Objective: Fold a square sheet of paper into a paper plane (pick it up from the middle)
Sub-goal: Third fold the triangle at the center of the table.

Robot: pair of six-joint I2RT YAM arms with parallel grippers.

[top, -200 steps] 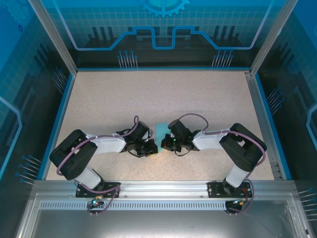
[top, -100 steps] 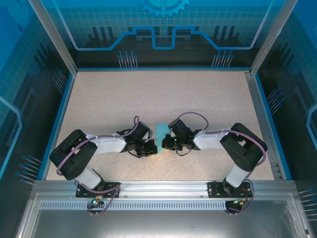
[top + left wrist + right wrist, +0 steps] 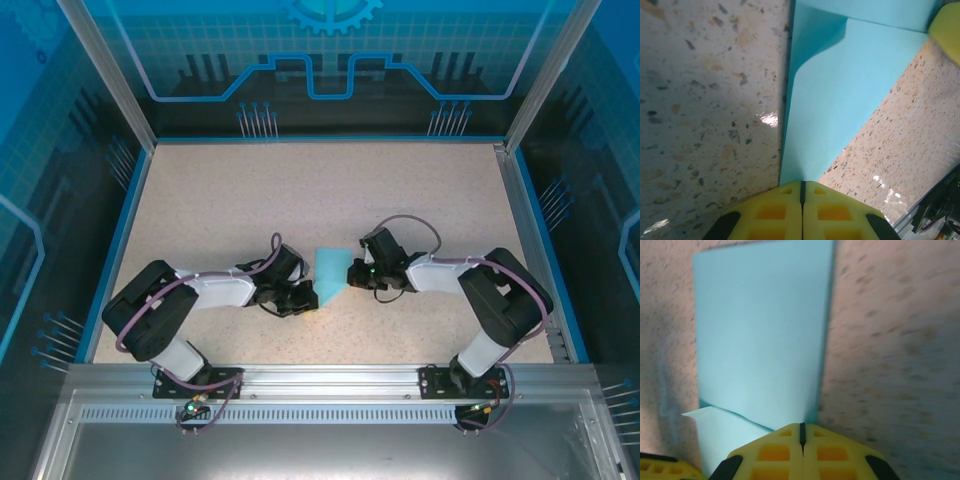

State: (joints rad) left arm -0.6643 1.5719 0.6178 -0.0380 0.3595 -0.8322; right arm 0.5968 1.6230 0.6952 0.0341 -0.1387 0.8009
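Top view: light cyan square sheet of paper (image 3: 330, 268) flat on the speckled beige desk (image 3: 300, 190), left gripper (image 3: 308, 296) at its near-left corner, right gripper (image 3: 354, 273) at its right edge. Wrist views add what the top view doesn't: a folded-over flap, and both sets of yellow fingers clenched tight at the sheet's edge; can't tell if paper is nipped. Versus a second ago, the right gripper has slid right, to the sheet's edge, uncovering more paper.
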